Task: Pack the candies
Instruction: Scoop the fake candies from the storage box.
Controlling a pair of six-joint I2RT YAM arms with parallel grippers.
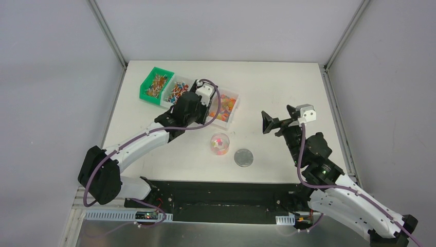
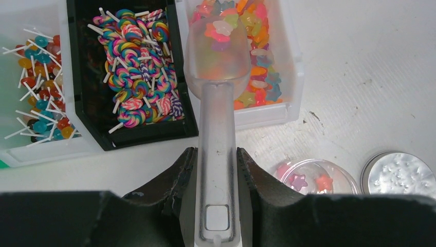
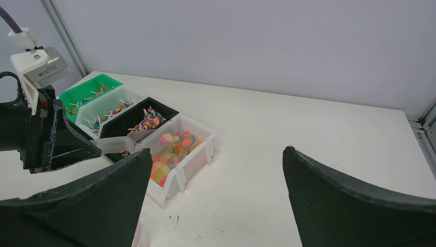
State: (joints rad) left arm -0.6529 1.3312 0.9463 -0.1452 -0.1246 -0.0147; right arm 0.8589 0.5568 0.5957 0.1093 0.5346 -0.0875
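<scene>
We see the left end effector [image 2: 216, 157] clamped on the handle of a translucent scoop [image 2: 217, 108], with a finger pressed against each side. The scoop's bowl reaches out over the clear bin [image 2: 291, 77] and carries a few star-shaped sweets. That bin holds most of the candies [image 2: 257, 36], a loose heap of orange, yellow, pink and green gummy stars. Just beside it stands a black bin [image 2: 72, 82] of swirl lollipops [image 2: 134, 67]. Next in the row come a pale bin of round lollipops [image 2: 36, 77] and, at the far end, a green bin [image 1: 144, 94].

Nearer the arms, a small clear jar [image 2: 308, 163] sits on the tabletop [image 1: 277, 87] with a few star candies inside. A grey round lid [image 2: 403, 175] lies just beside the jar, apart from it.

The right end effector [image 3: 217, 152] hangs above bare tabletop, well to the right of the bins. Its jaws are spread wide and nothing is between them.
</scene>
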